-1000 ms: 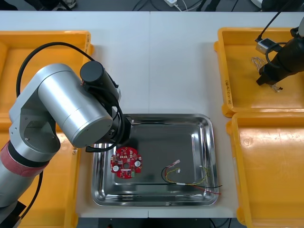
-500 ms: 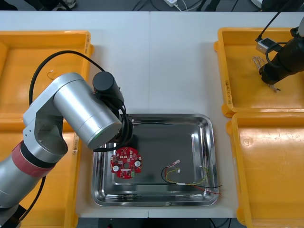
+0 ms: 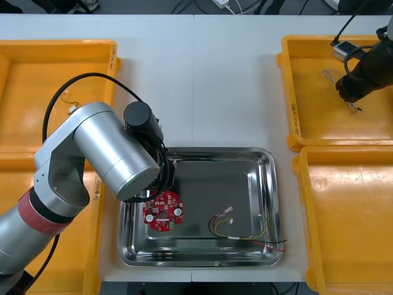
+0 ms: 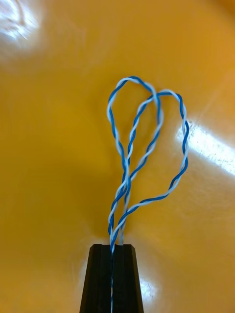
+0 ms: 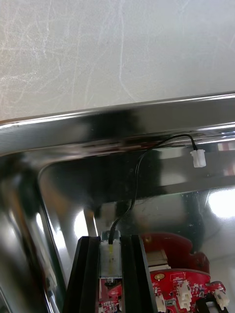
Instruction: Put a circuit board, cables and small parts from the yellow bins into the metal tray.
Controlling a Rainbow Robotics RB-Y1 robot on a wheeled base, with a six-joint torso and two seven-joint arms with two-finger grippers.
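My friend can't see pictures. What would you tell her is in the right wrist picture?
The right hand is shut on a twisted blue and white cable. The cable's two loops spread out ahead of the hand, with the smooth floor of a yellow bin behind them.

Shiny metal tray (image 3: pixel 215 178): mirror-bright, finely scratched | yellow plastic bin (image 3: pixel 310 117): smooth, glossy, glare spots | light table (image 3: pixel 202 80): matt, hairline scuffs | silver left-arm casing (image 3: pixel 110 147): satin metal | round red circuit board (image 3: pixel 163 211): semi-gloss | twisted blue-and-white cable (image 4: pixel 126 183): smooth insulation | thin black cable (image 5: pixel 135 181): smooth sheath, white plastic plug | right gripper (image 4: pixel 112 248) fingers (image 4: pixel 98 279): matt black.
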